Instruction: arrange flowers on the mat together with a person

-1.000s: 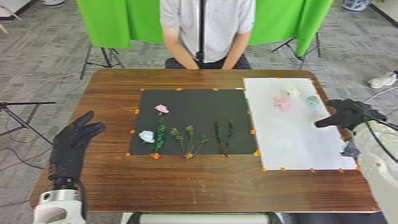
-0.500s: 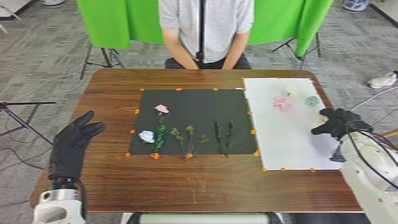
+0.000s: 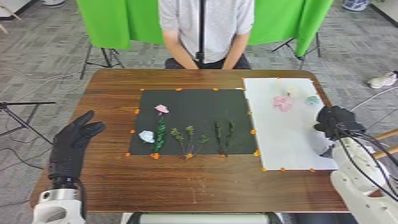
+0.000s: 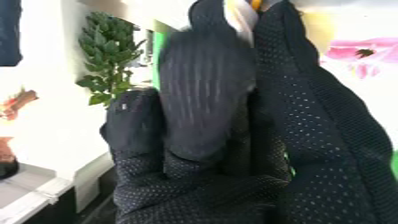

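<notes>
On the brown wooden counter (image 3: 133, 185), a black square mat (image 3: 200, 107) lies just beside a white rectangular mat (image 3: 284, 135), which is on the robot's right. Both mats have small orange pieces (image 3: 155, 156) along their edges. On the black mat, a small light-pink flower (image 3: 162, 108) sits at the far end of a dark green leafy stem (image 3: 161, 132), and a pale bluish-white flower (image 3: 147, 136) lies just beside that stem, on its left. Near the middle of the same mat are feathery olive-green sprigs (image 3: 190, 142), fanned out toward the far side, and to their right two slender dark green stems (image 3: 230, 132) lie roughly parallel. Toward the far end of the white mat, a pink flower (image 3: 282, 103) with broad petals lies between the mat's left edge and a pale blue-green flower (image 3: 313, 100); a cream flower (image 3: 291, 91) lies just beyond the pink one. The left hand (image 3: 71, 142) is at the counter's left side, well apart from the flowers, its fingers partly bent. The right hand (image 3: 336, 122) is at the white mat's right edge; its fingers are nearly closed, but whether it is holding something, I cannot tell.
</notes>
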{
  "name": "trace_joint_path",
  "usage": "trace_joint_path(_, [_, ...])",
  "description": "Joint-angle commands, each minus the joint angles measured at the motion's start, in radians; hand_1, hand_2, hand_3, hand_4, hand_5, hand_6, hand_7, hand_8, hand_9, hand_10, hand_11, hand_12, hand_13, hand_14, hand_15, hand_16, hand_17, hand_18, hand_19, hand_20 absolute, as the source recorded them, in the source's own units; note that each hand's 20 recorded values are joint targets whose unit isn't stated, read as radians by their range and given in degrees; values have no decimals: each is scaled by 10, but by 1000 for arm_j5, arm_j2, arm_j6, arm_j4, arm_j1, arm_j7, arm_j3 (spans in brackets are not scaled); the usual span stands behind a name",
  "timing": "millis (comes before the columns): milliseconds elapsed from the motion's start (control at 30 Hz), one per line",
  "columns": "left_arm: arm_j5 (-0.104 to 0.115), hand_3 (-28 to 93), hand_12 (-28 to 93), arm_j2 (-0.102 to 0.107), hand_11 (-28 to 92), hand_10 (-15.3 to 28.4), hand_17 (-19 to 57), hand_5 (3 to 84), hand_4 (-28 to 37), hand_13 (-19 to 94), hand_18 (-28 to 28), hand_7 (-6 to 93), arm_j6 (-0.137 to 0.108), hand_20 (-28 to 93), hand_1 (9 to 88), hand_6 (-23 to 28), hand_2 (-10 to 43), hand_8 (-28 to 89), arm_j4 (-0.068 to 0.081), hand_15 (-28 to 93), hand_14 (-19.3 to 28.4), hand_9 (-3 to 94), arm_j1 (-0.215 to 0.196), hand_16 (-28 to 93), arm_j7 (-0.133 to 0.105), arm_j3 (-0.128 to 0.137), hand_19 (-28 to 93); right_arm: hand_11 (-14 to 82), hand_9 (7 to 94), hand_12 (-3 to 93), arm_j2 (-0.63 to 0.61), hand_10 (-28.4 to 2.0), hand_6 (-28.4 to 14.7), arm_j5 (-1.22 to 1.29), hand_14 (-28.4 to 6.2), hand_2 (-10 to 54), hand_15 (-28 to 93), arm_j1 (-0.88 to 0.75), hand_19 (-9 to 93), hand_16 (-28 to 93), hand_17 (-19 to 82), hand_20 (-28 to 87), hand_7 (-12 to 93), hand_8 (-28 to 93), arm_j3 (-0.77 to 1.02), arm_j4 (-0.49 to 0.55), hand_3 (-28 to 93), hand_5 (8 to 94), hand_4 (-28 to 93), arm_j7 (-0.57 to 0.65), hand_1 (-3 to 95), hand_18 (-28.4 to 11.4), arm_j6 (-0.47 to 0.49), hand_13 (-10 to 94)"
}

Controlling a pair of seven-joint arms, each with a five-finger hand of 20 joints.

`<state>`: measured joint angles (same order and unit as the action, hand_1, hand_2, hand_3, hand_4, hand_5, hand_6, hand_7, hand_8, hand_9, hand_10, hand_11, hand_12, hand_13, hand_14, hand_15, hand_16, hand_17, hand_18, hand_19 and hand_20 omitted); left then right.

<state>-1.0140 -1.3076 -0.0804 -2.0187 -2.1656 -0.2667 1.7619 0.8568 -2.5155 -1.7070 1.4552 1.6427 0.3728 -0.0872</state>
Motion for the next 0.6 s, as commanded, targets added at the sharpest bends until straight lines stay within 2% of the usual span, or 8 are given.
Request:
trace_joint_path(33, [4,688,169,-9,219,153,80,496,-222,393,126,125,1,192,220,26,-6,-51,-4,251,187,511,-16,36,3,6,73,121,937,314,-7,-68,41,45,7,-95,531,9,925,198,607,310,202,51,41,65,545,825,-250,46,632,-136,-44,937])
trace_joint_path(200, [4,689,169,-7,219,153,79,496,-221,393,125,125,-1,192,220,26,-6,-50,-3,251,187,511,-15,36,5,8,73,122,937,312,-14,-71,33,74,5,-95,539,132,929,195,609,310,197,55,32,168,549,835,-239,47,638,-137,-121,937])
trace_joint_path(367, [1,689,168,-7,219,153,79,496,-221,394,125,125,3,192,219,26,-6,-50,-2,251,187,511,-11,35,9,3,73,120,937,315,5,-70,32,116,8,-95,548,337,931,193,608,322,192,58,-124,210,548,839,-237,-1,640,-136,-140,937])
trace_joint_path(433, [1,689,169,-7,219,153,79,496,-221,393,125,125,-2,192,219,26,-6,-50,-3,252,187,510,-11,36,9,2,73,120,937,315,31,-70,32,127,9,-95,551,420,932,193,608,327,191,58,-213,202,548,840,-236,-37,640,-135,-143,937])
trace_joint_path(600, [-2,689,168,-8,218,153,79,496,-221,393,125,125,-1,192,219,26,-6,-50,0,252,187,511,-7,36,13,-2,73,118,937,314,125,-69,31,148,10,-95,558,596,932,192,607,342,189,58,-452,141,549,839,-237,-124,640,-135,-75,937])
